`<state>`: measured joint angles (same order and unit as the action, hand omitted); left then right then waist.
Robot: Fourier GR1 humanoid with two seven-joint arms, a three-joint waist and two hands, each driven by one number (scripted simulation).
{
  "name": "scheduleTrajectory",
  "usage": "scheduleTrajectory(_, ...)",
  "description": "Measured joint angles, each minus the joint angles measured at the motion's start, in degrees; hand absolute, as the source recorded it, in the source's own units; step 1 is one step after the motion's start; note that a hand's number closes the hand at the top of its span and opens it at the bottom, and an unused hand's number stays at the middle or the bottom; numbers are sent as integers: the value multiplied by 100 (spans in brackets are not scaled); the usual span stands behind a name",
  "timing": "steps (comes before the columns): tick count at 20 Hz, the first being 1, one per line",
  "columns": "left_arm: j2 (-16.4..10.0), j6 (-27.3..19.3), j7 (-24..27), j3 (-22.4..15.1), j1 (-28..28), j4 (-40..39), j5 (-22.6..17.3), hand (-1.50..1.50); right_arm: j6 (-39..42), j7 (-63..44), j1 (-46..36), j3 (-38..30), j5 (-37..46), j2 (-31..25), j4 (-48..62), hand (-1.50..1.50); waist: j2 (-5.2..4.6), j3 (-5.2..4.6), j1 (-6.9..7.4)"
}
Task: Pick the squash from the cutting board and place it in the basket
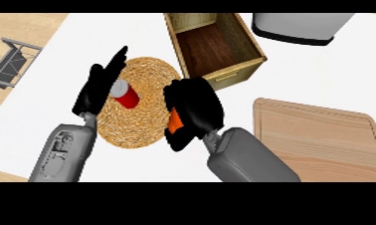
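Carry step: right hand [197, 109] curled round the orange squash [175, 121] mid-frame, at the woven basket's [150, 69] right rim, clear of the cutting board [323, 134]. Left hand [99, 87] open, centre-left. Next, I'd say: shift left, avoid the red can [126, 95], release

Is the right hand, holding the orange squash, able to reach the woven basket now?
Probably yes. The right hand, curled round the squash, hangs at the right edge of the basket. The red can and the left hand are on its left side, so the right part looks free.
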<state>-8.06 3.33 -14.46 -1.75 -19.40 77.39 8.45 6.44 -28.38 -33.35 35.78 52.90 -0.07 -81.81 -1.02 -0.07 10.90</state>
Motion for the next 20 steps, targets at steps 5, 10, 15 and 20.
scheduleTrajectory(5,32,-25,12,-5,-35,-126,23,0,-659,-982,-911,-44,-1091,5,-483,150,43,-5,-30)
scheduleTrajectory(10,18,-53,8,22,-74,-202,52,0,-1196,-2120,-2289,-136,-1771,6,-548,150,96,-24,-86)
scheduleTrajectory(15,-29,-63,121,82,-18,-248,49,0,-1536,-2869,-3857,-494,-2361,-2,-45,150,98,-35,-160)
scheduleTrajectory(20,-107,-74,144,190,-72,-304,31,0,-1695,-3124,-5330,-882,-2795,-17,909,150,85,-43,-275)
